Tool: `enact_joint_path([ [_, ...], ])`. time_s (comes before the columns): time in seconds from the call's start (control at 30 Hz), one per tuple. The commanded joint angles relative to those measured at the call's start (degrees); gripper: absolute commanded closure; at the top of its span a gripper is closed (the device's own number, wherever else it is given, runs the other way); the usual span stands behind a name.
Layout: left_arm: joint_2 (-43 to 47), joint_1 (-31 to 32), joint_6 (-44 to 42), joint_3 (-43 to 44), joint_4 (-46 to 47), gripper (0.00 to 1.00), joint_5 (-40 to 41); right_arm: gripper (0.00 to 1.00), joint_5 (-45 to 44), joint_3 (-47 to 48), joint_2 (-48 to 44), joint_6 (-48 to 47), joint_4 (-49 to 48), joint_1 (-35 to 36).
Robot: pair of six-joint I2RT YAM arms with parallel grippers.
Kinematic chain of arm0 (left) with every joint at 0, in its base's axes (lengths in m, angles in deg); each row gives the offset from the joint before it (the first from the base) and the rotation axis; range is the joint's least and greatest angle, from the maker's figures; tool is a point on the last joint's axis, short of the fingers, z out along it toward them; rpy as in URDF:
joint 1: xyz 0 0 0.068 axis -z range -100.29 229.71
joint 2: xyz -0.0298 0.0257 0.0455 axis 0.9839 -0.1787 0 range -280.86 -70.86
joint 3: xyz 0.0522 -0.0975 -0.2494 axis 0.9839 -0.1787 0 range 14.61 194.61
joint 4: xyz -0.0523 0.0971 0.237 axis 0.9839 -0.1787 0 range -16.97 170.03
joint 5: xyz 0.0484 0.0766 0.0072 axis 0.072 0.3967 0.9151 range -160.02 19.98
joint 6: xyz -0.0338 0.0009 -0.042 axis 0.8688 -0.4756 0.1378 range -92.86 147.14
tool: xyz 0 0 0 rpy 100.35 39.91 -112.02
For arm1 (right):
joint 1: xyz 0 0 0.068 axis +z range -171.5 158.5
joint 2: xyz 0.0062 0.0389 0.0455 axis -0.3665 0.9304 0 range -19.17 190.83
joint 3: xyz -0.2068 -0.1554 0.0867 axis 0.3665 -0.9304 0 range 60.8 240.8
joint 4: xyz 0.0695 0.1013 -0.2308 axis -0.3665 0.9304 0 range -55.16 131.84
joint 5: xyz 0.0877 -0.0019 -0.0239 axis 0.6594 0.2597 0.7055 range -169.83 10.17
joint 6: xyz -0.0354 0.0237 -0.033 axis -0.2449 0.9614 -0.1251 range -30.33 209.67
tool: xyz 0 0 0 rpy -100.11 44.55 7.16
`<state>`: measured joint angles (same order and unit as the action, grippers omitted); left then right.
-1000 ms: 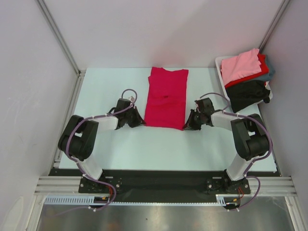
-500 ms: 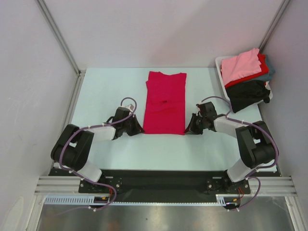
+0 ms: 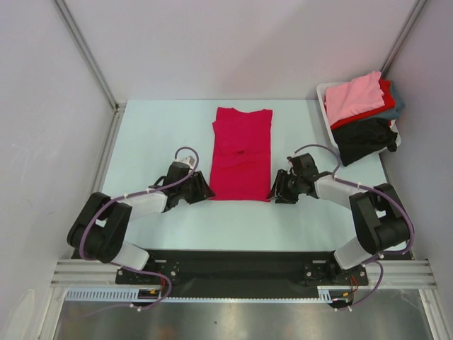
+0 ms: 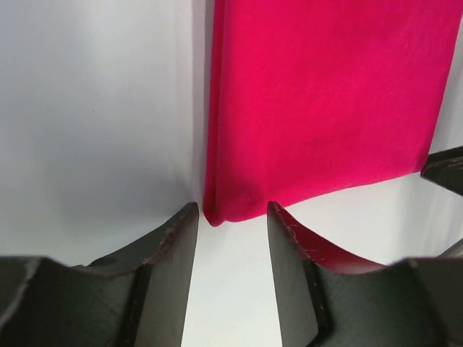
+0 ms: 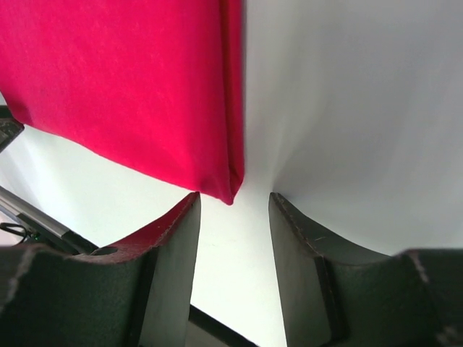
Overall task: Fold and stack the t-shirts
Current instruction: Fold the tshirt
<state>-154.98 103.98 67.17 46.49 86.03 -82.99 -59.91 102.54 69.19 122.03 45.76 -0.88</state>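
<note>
The crimson-magenta cloth t-shirt (image 3: 241, 152), folded into a long narrow strip, lies flat in the middle of the pale table top (image 3: 156, 134). The left gripper (image 3: 205, 191) is down low at its near left corner and the right gripper (image 3: 276, 193) at the near right one. In both wrist views the fingers are parted a bit, with the cloth corner right at the mouth of the gap and not clamped. Way over at the far right, a white plastic bin (image 3: 323, 92) holds a light pink shirt (image 3: 354, 95), a red shirt (image 3: 386, 91), a grey-teal shirt (image 3: 397, 100) and a black shirt (image 3: 364, 138), all heaped together.
</note>
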Motion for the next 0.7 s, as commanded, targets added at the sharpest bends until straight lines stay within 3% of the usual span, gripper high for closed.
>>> enact_joint_path([
  [0.0, 0.6, 0.2, -1.0, -0.3, -1.9, 0.5, 2.3, 0.52, -0.5, 0.8, 0.9, -0.1, -0.4, 1.5],
  [0.43, -2.1, 0.7, -1.2, -0.9, -2.6, 0.5, 4.0, 0.71, -0.9, 1.6, 3.6, -0.2, -1.2, 2.1],
  [0.67, -5.4, 1.5, -0.6, -0.2, -1.3, 0.74, 3.4, 0.82, -0.8, 2.2, 3.5, 0.0, -1.6, 2.4],
])
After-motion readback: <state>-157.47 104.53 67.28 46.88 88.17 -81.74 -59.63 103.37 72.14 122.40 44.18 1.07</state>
